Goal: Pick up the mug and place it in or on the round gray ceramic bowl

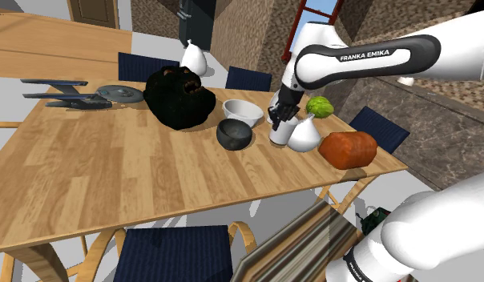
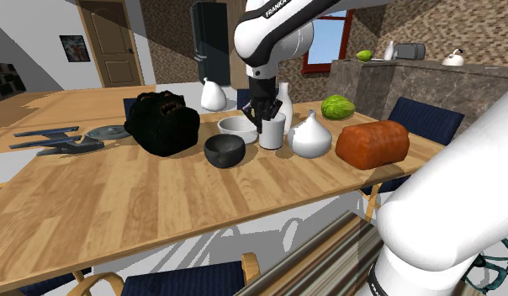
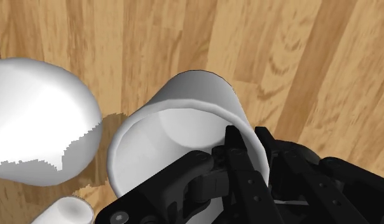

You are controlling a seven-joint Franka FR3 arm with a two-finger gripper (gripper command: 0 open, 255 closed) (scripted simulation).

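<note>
Black fingers [image 3: 241,168] straddle one wall of the white mug [image 3: 178,121] — one inside the rim, one outside — and look pinched onto it, a hold that suits its wide open mouth; the mug stands on the tabletop [image 1: 112,176], just beside a white bulbous vase [image 1: 303,134]. Toward the shoulder view's left the dark gray bowl [image 1: 234,134] sits near and empty, a white bowl [image 1: 242,110] just behind it, so a straight lift and short carry looks open, provided the mug clears the vase and the bowl's rim.

White mug [image 2: 272,134], dark grey bowl [image 2: 224,150], wood-grain table [image 2: 160,202]
</note>
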